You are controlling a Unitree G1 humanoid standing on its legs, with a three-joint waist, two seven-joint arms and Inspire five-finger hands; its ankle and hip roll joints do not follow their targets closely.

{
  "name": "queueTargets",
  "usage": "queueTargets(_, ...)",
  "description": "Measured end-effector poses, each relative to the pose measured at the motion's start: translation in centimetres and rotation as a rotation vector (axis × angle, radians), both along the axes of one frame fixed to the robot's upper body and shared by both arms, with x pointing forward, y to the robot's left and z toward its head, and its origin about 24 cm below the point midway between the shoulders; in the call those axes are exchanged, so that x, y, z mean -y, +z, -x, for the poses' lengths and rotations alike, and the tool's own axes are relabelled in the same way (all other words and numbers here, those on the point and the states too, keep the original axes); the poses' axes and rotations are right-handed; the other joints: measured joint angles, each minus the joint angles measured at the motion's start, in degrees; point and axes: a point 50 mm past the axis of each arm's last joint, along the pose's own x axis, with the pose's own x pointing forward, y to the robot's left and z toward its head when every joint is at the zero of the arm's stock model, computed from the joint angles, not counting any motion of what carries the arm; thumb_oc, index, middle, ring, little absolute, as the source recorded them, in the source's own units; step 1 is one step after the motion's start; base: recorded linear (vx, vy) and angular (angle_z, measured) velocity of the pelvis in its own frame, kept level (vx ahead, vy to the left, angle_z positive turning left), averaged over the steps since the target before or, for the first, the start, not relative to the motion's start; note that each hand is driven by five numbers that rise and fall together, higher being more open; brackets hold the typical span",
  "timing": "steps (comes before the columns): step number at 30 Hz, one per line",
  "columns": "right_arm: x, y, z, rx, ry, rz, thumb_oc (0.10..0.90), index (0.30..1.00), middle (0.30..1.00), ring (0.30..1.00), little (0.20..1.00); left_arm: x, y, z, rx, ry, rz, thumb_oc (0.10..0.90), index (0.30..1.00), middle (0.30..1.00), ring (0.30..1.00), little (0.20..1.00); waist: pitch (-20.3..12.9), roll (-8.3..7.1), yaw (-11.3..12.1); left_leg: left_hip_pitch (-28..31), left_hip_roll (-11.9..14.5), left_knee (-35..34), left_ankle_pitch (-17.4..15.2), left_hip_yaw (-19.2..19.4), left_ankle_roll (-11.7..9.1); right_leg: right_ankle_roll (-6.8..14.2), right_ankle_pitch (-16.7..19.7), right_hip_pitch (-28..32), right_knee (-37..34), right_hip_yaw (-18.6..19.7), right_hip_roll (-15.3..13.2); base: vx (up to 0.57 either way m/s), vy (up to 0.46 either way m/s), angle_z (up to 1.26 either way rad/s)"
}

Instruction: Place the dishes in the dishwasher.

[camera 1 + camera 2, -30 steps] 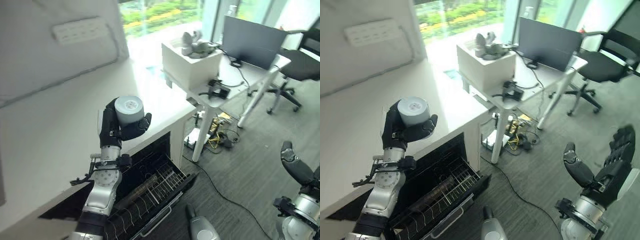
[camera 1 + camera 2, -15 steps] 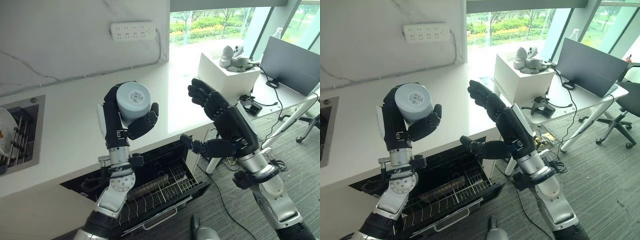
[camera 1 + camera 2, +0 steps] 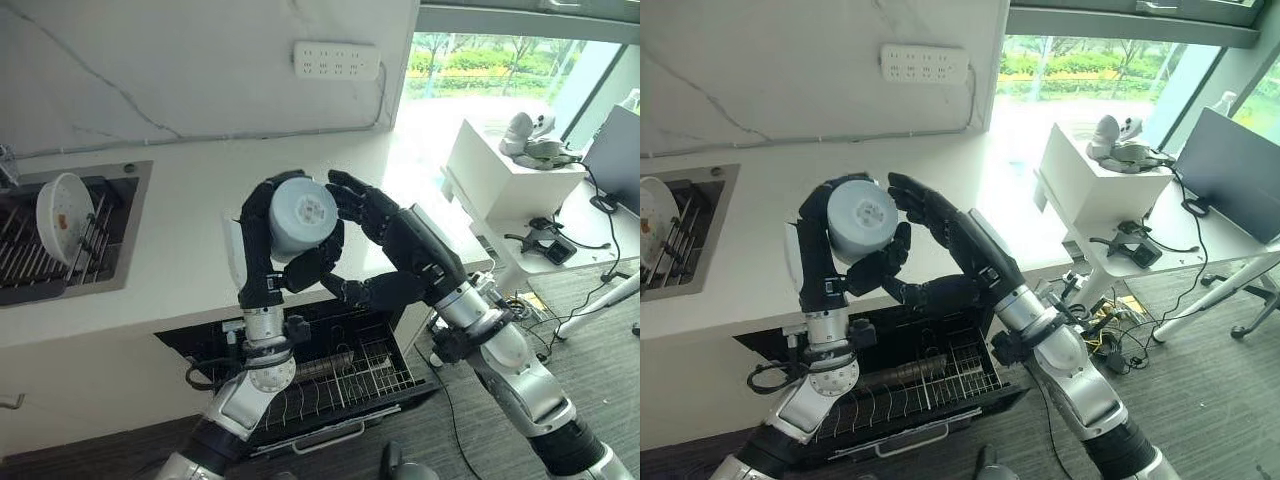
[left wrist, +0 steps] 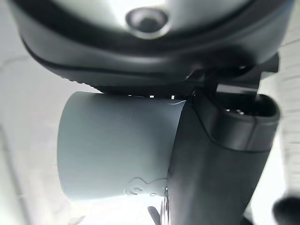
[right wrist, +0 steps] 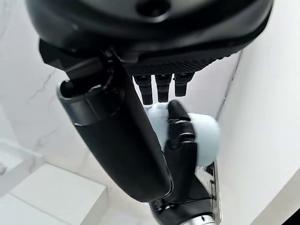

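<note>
Cup (image 3: 303,215), pale blue-grey and cylindrical, was held in mid-air above the front edge of the counter (image 3: 180,270), its flat base turned toward the head camera. The left hand (image 3: 262,240) enclosed it, fingers curled over its far side and thumb pressed against its near side; this full wrap probably served to keep the smooth wall from slipping while the cup was carried. The right hand (image 3: 375,215) stood just beside the cup with fingers spread and only lightly bent, holding nothing, apparently placed to receive or steady it. Whether its fingertips touched the cup could not be told.

Below the counter's front edge the dishwasher (image 3: 340,375) was pulled open, its wire rack exposed and largely bare, so the cup appeared to have a free place waiting directly beneath it. A white plate (image 3: 62,210) stood on edge in the sink rack (image 3: 30,255) at the counter's left end, judged to be a dish not yet loaded.

Head views gave the layout of both arms, dishwasher and sink. The left wrist view showed the cup's side wall (image 4: 117,145) lying flush against the thumb, confirming firm contact. The right wrist view showed the cup (image 5: 206,136) beyond that hand's straight fingers (image 5: 161,89), with the left hand's fingers across it.
</note>
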Motion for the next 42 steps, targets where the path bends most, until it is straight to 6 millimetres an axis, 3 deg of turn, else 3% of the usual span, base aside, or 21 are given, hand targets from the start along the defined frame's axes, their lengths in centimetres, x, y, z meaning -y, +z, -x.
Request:
queueTargets(16,-0.9,0.0,-0.1,-0.107,0.016,-0.2,0.8,0.9,0.9,0.9,0.9,0.7,-0.8,0.1,-0.031,-0.029,-0.015,0.4,0.3,0.3,0.3,0.3,0.0,-0.15,0.0,0.2,-0.1,0.1,0.1,-0.1,0.1,0.0,-0.1,0.0,0.5,0.1,0.0,0.02,-0.005,0.01)
queueTargets(42,-1.8,-3.0,-1.6,-0.25,-0.071,-0.156,0.8,0.9,0.9,0.9,0.9,0.9,-1.9,0.1,-0.071,-0.042,-0.026,0.4,0.3,0.3,0.3,0.3,0.0,-0.05,0.0,-0.1,-0.2,0.0,0.9,-1.5,0.0,-0.1,-0.3,0.6,1.0,0.1,0.0,0.0,-0.002,0.02)
